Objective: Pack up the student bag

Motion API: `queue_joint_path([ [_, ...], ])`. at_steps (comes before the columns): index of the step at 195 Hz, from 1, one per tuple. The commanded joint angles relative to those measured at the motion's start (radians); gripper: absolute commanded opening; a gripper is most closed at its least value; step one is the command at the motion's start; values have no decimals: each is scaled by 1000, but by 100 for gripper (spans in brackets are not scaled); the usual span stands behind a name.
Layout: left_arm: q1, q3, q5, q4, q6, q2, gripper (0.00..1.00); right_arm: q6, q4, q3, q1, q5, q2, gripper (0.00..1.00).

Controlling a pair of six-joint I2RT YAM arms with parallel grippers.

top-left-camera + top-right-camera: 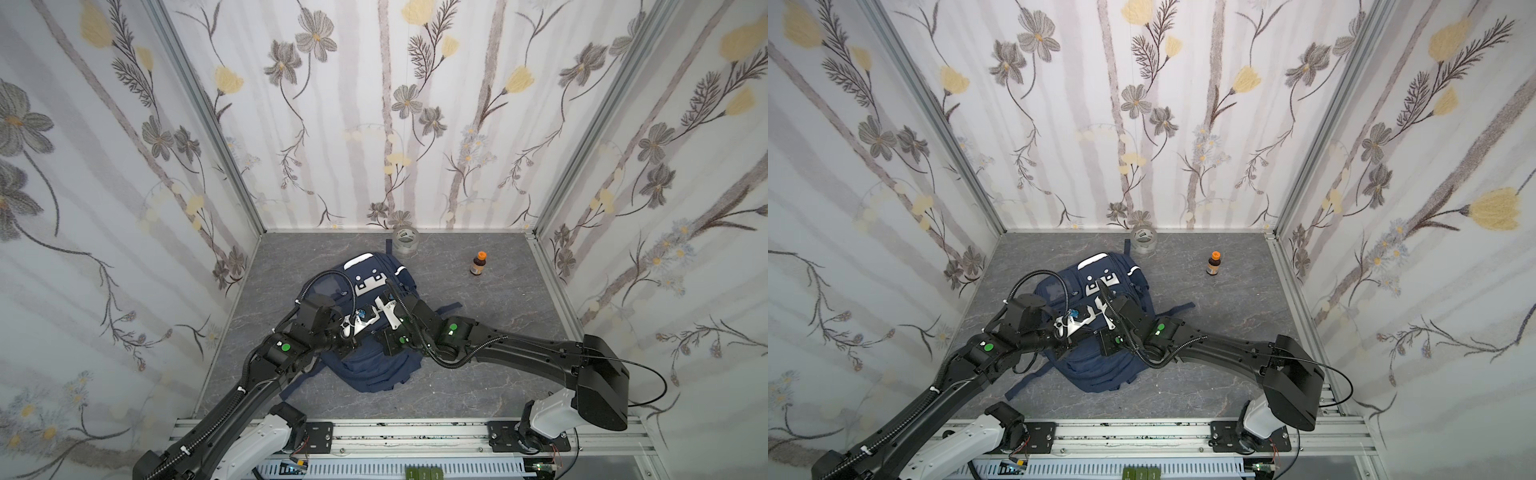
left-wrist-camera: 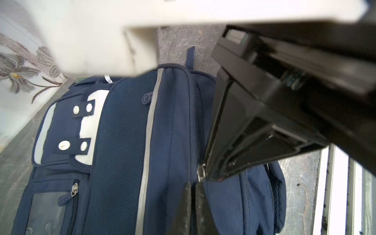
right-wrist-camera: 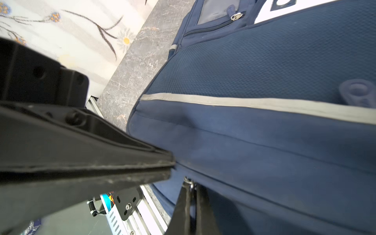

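Observation:
The student bag [image 1: 368, 370] [image 1: 1094, 370], navy with white patches and a grey stripe, lies flat on the grey floor in both top views. Both grippers meet over its middle. My left gripper [image 2: 192, 184] [image 1: 356, 332] is shut, its tips pressed against the navy fabric beside a metal zipper pull [image 2: 201, 172]. I cannot tell whether any fabric is pinched. My right gripper [image 3: 190, 182] [image 1: 374, 328] is shut on that zipper pull [image 3: 188, 180]. Its black fingers [image 2: 223, 162] show in the left wrist view. The left fingers [image 3: 142, 162] cross the right wrist view.
A clear round container [image 1: 405, 241] stands at the back wall just beyond the bag. A small brown bottle with an orange cap [image 1: 478, 264] stands to the back right. A loose strap [image 1: 451, 307] trails right. Flowered walls close three sides; a metal rail [image 1: 415, 432] runs along the front.

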Motion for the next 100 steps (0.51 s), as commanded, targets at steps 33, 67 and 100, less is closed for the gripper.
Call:
queue_joint_path([
  [33, 16, -30, -112, -44, 46, -53, 0, 16, 51, -55, -60, 35, -59, 0],
  [67, 26, -20, -90, -52, 42, -53, 0, -8, 22, -27, -56, 31, -47, 0],
  [100, 8, 33, 13, -15, -45, 17, 36, -31, 75, 5, -6, -2, -15, 0],
])
